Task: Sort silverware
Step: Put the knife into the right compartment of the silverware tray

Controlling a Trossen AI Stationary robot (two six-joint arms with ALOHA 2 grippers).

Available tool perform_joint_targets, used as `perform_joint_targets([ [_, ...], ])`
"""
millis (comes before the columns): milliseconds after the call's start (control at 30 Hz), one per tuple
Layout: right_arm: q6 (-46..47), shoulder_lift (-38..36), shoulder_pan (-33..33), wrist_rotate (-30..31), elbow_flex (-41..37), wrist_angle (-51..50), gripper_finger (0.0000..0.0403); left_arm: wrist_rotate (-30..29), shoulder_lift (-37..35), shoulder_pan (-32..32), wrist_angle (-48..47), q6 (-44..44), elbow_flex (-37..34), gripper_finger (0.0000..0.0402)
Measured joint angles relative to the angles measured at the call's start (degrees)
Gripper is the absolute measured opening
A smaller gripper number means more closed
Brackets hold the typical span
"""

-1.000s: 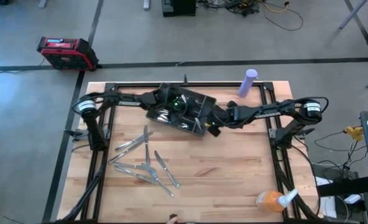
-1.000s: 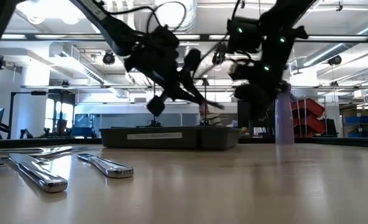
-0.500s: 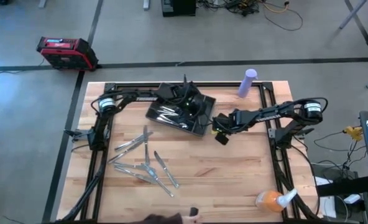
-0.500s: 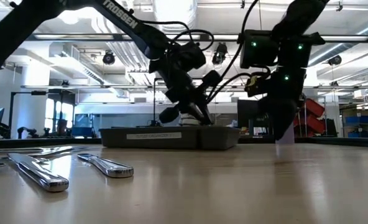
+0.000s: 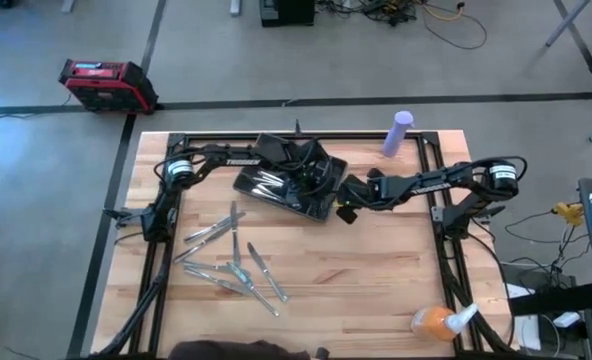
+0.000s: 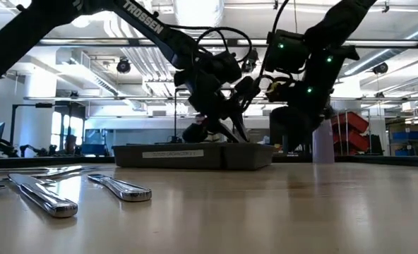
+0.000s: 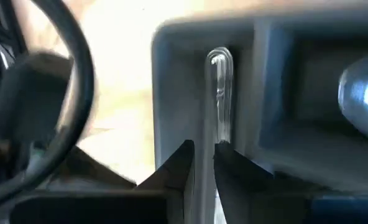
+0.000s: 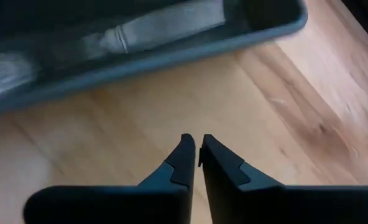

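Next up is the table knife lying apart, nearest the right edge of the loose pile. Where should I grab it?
Take the knife at mid-length, coming straight down from above with the gripper's fingers across its narrow width. It lies flat and diagonal on the table, with bare wood on its right side, so no neighbour should crowd the fingers there.

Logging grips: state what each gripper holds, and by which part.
The left gripper pinches a silver utensil along its handle, over the tray. The right gripper holds nothing.

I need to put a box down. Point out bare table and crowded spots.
Bare: table between loose silverware and orange bottle. Crowded: dark tray, where left gripper holds a utensil and right gripper hovers beside it.
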Motion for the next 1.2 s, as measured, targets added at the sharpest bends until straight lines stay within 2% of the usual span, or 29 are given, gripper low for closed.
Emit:
perform_joint_targets([
  [100, -1.88, -0.07, -1.35, -1.13, -0.02, 0.91, 0.0048, 0.01, -0.15, 0.01, 1.12, -1.83, 0.01, 0.0057],
  [200, -3.35, 0.25, -2.73, -4.56, -0.14, 3.57, 0.0078, -4.23, -0.74, -0.07, 1.54, -7.27, 0.01, 0.0066],
  [267, -5.79, 0.66, -3.71, -6.10, -0.24, 4.43, 0.0094, -6.73, -1.51, -0.01, 2.07, -13.81, 0.01, 0.0069],
  [400, -15.04, 1.83, -5.65, -6.62, -0.50, 8.01, 0.0113, -8.93, -3.23, 0.43, 1.51, -32.28, 0.68, 0.0071],
  [500, -22.81, 3.34, -7.30, -7.66, -0.68, 13.52, 0.0120, -10.97, -5.86, 0.87, -1.48, -40.00, 0.94, 0.0069],
  [667, -35.62, 5.84, -10.98, -8.89, 0.07, 20.75, 0.0117, -12.44, -9.66, 1.63, -6.79, -43.49, 0.64, 0.0065],
  [867, -43.02, 5.91, -15.23, -8.55, 1.29, 23.39, 0.0097, -12.52, -13.63, 2.31, -5.37, -52.34, 0.64, 0.0064],
  [1067, -46.53, 5.31, -16.02, -9.07, 1.34, 21.28, 0.0082, -12.09, -17.99, 2.26, -3.85, -72.14, -0.27, 0.0057],
  [1200, -46.90, 6.50, -16.42, -9.92, 0.63, 20.79, 0.0073, -12.11, -23.01, 0.60, -5.22, -84.18, -6.90, 0.0040],
])
